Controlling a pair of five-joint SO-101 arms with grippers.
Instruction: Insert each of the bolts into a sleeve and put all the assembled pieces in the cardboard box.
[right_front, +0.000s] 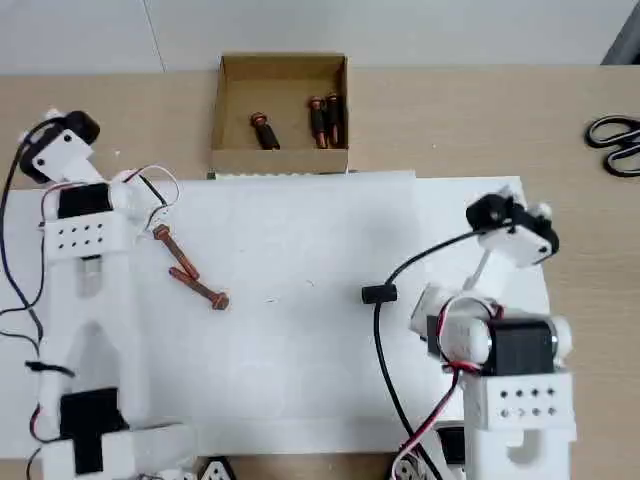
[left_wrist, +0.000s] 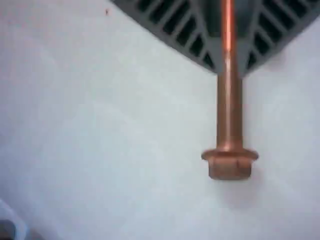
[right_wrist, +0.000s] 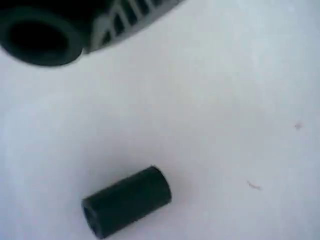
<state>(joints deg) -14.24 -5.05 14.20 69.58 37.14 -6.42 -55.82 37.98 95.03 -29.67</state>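
Note:
A copper bolt (left_wrist: 230, 125) sticks out of my left gripper (left_wrist: 229, 60), which is shut on its shaft, head end away from the jaws and over the white paper. My right gripper (right_wrist: 62, 30) is shut on a black sleeve (right_wrist: 37, 35) whose open bore shows. A second black sleeve (right_wrist: 127, 200) lies loose on the paper close by, also visible as the sleeve (right_front: 378, 293) left of my right gripper (right_front: 430, 305). Two more bolts (right_front: 200, 288) lie on the paper beside the left arm. The cardboard box (right_front: 282, 160) at the back holds three assembled pieces (right_front: 322, 120).
A white paper sheet (right_front: 300, 380) covers the middle of the wooden table. Scissors (right_front: 615, 145) lie at the far right edge. A black cable (right_front: 385, 350) from the right arm loops over the paper near the loose sleeve.

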